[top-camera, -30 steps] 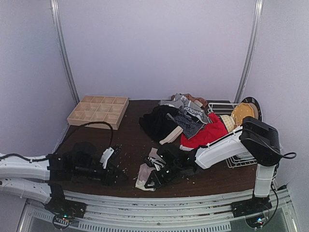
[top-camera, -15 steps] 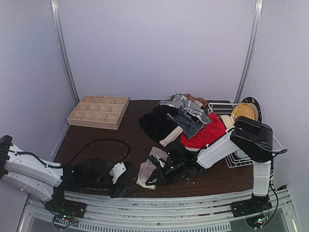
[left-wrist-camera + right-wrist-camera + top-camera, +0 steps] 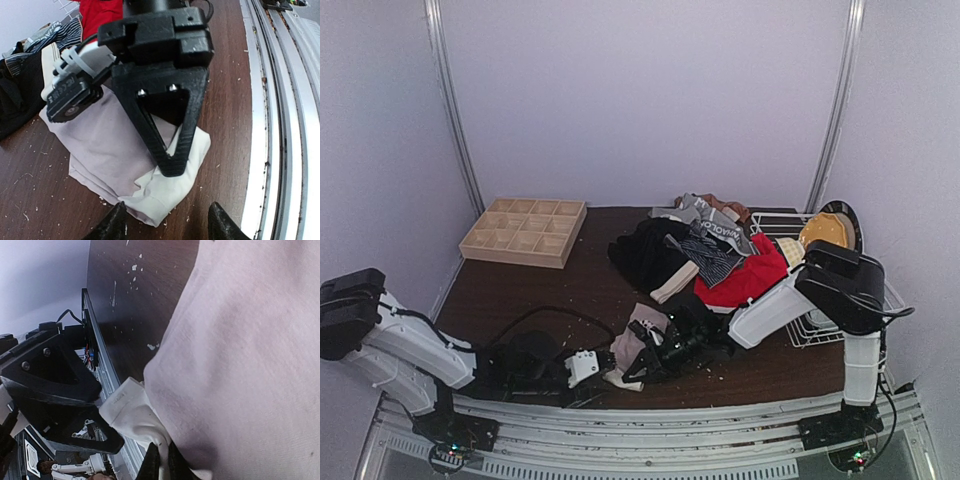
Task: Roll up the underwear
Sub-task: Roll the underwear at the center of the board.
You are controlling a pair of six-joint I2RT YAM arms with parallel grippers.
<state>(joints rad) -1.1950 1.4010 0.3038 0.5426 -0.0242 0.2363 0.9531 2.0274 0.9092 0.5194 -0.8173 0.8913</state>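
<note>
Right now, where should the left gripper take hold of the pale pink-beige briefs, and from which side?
Grip the whitish folded corner of the pale pink-beige briefs that points toward the open left gripper, coming in low and straight from the left. That corner sticks out free on the wood, likely thick enough to pinch, while the right gripper pinches the cloth farther in.

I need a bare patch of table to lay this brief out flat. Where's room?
Open wood between the grid tray and the clothing pile, running forward to the left arm. Crowded: back right, pile beside wire rack, and front centre around the pale brief.
</note>
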